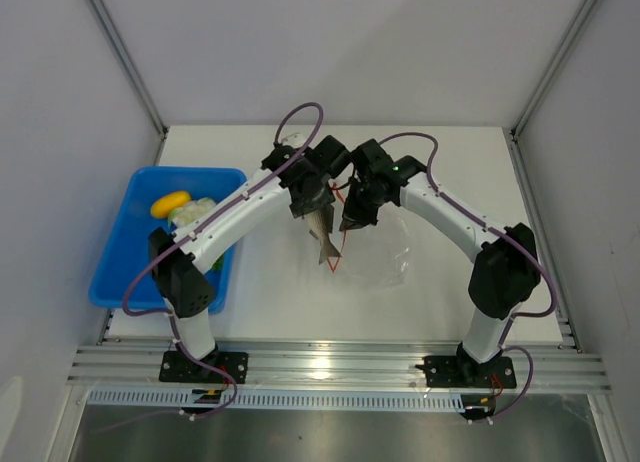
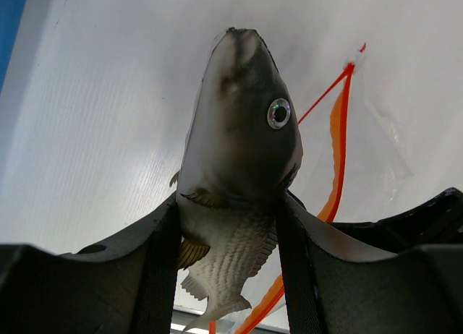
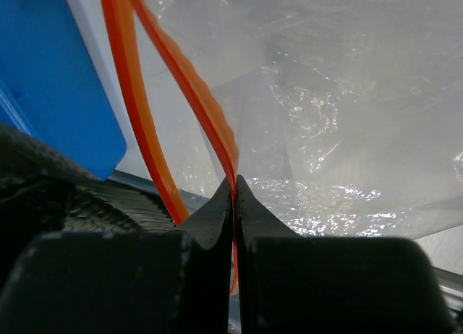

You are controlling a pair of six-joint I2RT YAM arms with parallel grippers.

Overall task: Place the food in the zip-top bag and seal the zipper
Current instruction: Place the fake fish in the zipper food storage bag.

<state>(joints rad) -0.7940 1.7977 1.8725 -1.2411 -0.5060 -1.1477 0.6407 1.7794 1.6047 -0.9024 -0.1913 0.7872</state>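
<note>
Two claws hung over the middle of the table [image 1: 450,162]. Your left claw [image 1: 311,200] gripped a grey fish [image 1: 326,240] by its body, tail down, with its fingers [image 2: 155,262] spread partway around the scales. Your right claw [image 1: 355,215] was pinched tight on the orange zipper strip [image 3: 137,110] of the clear bag [image 1: 385,260], holding one lip up off the surface.

The fish's tail hung just beside the raised strip; whether it was already past the mouth could not be told. The step in hand looked like the drop into the bag. To do it well, you needed the right claw to hold that lip high and taut so the mouth gaped. The fish had to go down tail first between the two orange lips, and the left fingers should have parted only once most of the body was inside. Too early a release risked the fish sliding off the slick plastic.

A yellow fruit [image 1: 170,203] and a white-and-green piece [image 1: 195,213] lay in the blue tray [image 1: 120,267] at the table's left edge, so sealing was not yet due.
</note>
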